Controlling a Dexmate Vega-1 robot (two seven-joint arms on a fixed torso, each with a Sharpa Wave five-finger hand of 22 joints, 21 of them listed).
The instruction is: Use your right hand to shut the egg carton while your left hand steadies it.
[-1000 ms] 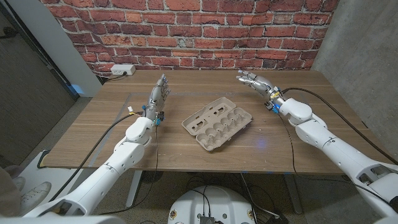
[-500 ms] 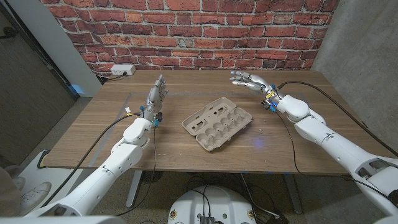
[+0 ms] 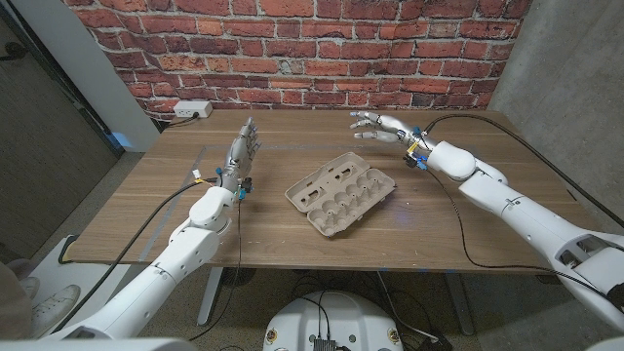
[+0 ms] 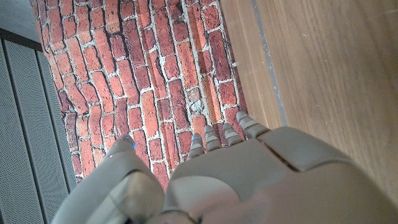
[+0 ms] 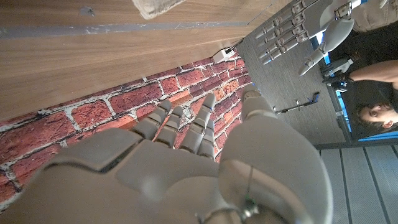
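At the centre of the wooden counter [image 3: 146, 210], seen from the head view, I have the egg carton [image 3: 340, 191] lying fully open, both halves face up, turned on a diagonal with its long axis running from about 8 o'clock to 2 o'clock. Its cup tray lies toward the near edge and its lid toward the far edge. Neither hand touches it.

My left hand [image 3: 240, 154] stands at 9 o'clock from the carton, well apart from it, raised on its edge with the fingers straight, close together and pointing toward the brick wall [image 3: 292, 58]. It holds nothing. In the left wrist view I see the palm of the left hand [image 4: 249, 180], with its fingertips [image 4: 211, 134] lined up against the wall and the counter plank alongside.

My right hand [image 3: 378, 126] hovers above the counter at 1 o'clock from the carton, near its far corner but clear of it. Its fingers are spread and extended toward 9 o'clock, with nothing in its grasp. In the right wrist view, the right hand [image 5: 186, 168] shows loosely parted fingers, a corner of the carton [image 5: 158, 6] appears at the frame edge, and the left hand [image 5: 292, 28] shows beyond it.

A white power strip [image 3: 192, 108] sits at the counter's far left corner, at 10 o'clock from the carton. A person [image 5: 379, 93] is visible in the right wrist view.
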